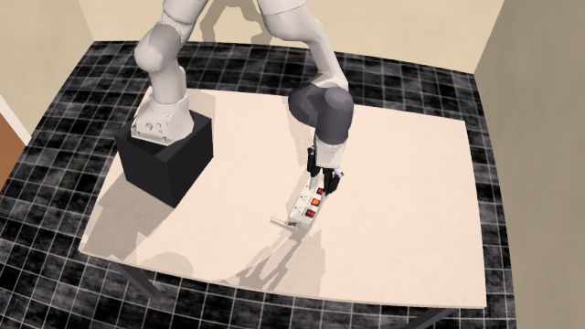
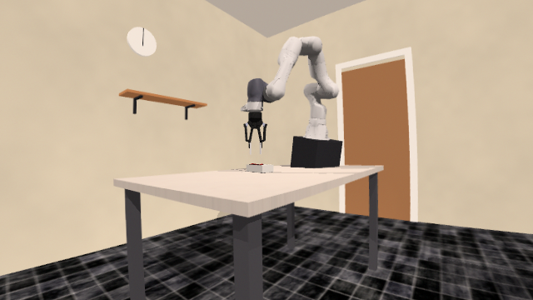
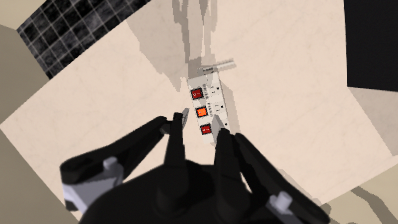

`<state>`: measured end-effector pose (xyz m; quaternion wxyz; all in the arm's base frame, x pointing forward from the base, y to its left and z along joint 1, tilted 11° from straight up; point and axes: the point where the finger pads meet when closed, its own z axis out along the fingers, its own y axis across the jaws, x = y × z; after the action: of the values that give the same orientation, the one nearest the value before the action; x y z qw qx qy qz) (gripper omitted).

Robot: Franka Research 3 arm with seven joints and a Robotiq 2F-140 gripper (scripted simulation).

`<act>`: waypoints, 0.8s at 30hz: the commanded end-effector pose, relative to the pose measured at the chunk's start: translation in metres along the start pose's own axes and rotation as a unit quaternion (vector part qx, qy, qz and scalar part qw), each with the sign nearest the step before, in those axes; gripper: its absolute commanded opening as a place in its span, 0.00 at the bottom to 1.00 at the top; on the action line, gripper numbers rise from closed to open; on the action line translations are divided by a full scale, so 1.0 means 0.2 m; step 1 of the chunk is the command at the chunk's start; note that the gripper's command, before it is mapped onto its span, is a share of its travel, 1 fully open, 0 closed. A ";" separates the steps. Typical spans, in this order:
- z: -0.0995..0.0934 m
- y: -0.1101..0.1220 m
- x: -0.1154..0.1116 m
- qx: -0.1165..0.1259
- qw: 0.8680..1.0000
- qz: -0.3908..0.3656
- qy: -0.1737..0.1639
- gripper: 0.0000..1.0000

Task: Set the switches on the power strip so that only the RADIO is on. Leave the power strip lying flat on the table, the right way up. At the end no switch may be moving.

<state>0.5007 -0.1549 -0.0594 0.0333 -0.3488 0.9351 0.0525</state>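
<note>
End effector [image 2: 255, 152], fingers half-closed on nothing, hovers above the power strip [image 3: 208, 107]; its light, rigid rocker switches [image 3: 201, 111] likely need fingertip presses.

We cannot read the labels beside the switches on the power strip [image 3: 210, 106]; they are too small. From the top view, the gripper [image 1: 325, 181] covers the strip's far end and part of the far switch.

Gripper [image 2: 255, 147] above power strip [image 2: 259, 167]
</note>
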 end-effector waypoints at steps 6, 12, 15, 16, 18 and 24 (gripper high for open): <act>-0.01 -0.01 0.00 0.005 0.980 -0.198 -0.031 0.00; -0.01 -0.01 0.00 0.006 0.973 -0.229 -0.038 0.00; -0.01 -0.01 0.00 0.006 0.973 -0.229 -0.038 0.00; -0.01 -0.01 0.00 0.006 0.973 -0.229 -0.038 0.00; -0.01 -0.01 0.00 0.006 0.973 -0.229 -0.038 0.00; -0.01 -0.01 0.00 0.006 0.973 -0.229 -0.038 0.00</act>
<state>0.5010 -0.1567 -0.0589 0.0761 -0.5247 0.8460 0.0554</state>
